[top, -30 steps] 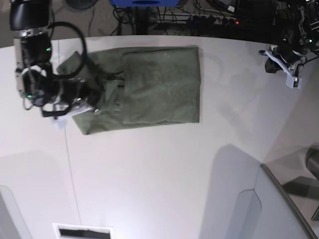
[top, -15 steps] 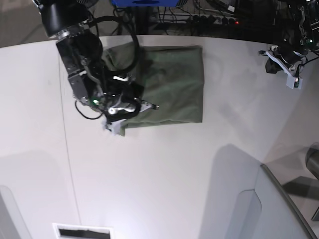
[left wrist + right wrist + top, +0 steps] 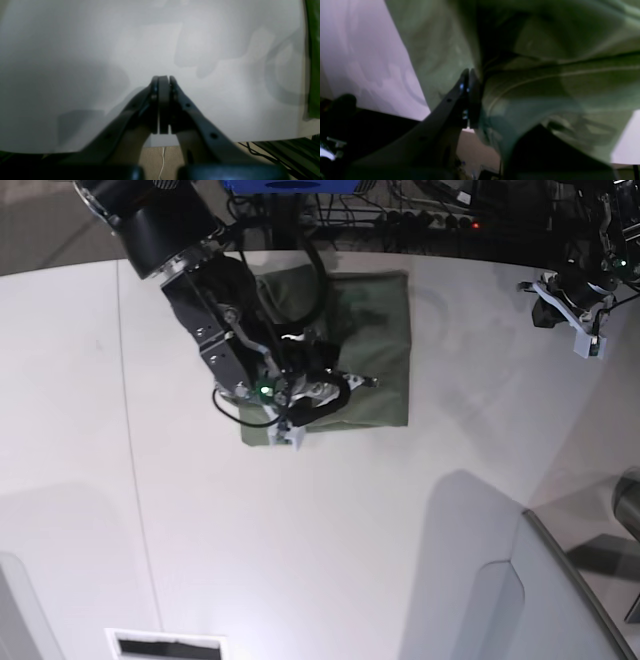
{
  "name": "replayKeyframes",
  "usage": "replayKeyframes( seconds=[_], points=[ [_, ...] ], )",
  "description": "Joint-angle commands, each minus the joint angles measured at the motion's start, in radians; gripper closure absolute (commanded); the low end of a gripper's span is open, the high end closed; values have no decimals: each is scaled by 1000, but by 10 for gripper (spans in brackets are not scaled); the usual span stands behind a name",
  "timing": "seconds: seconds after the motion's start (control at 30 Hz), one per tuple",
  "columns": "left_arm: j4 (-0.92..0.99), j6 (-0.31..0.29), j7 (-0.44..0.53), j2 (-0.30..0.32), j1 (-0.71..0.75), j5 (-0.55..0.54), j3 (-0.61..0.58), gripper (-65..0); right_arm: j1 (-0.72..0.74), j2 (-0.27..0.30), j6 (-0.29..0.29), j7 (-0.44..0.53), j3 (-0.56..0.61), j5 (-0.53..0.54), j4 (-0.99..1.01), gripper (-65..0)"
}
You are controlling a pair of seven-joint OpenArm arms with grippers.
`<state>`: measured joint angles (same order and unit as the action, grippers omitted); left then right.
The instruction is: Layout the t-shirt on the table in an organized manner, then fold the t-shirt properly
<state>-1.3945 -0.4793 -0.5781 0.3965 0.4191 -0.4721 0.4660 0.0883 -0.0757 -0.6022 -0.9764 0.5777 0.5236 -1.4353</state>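
T-shirt (image 3: 375,345) lay in the upper middle of the base view, on the white table (image 3: 300,540); the right tool (image 3: 350,385) was over it, probably to carry a fold across. Cables crowded the dark top edge. In the right wrist view, that tool (image 3: 469,75) was clamped on green cloth. In the left wrist view, the left tool (image 3: 163,82) was pressed together, empty, above bare table.

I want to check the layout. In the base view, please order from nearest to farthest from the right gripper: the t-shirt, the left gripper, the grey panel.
1. t-shirt: under the right gripper, which is shut on its cloth.
2. grey panel: bottom right corner of the view.
3. left gripper: far right, over bare table.

Items 2 and 3 are nearly equal.
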Motion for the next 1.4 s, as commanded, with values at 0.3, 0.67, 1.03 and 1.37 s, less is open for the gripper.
replayKeyframes(
  seconds=[0.3, 0.67, 1.03, 1.37],
  points=[
    [-12, -5, 19, 17, 2, -9, 9, 0, 31, -17, 3, 43, 6, 10, 6, -6],
    [-10, -5, 19, 17, 2, -9, 9, 0, 63, -29, -45, 78, 101, 16, 44, -6],
    [-10, -5, 19, 17, 2, -7, -2, 0, 83, -40, -42, 101, 109, 16, 66, -6],
    [113, 1, 16, -21, -125, -9, -183, 0, 83, -43, -40, 101, 110, 17, 66, -6]
  ],
)
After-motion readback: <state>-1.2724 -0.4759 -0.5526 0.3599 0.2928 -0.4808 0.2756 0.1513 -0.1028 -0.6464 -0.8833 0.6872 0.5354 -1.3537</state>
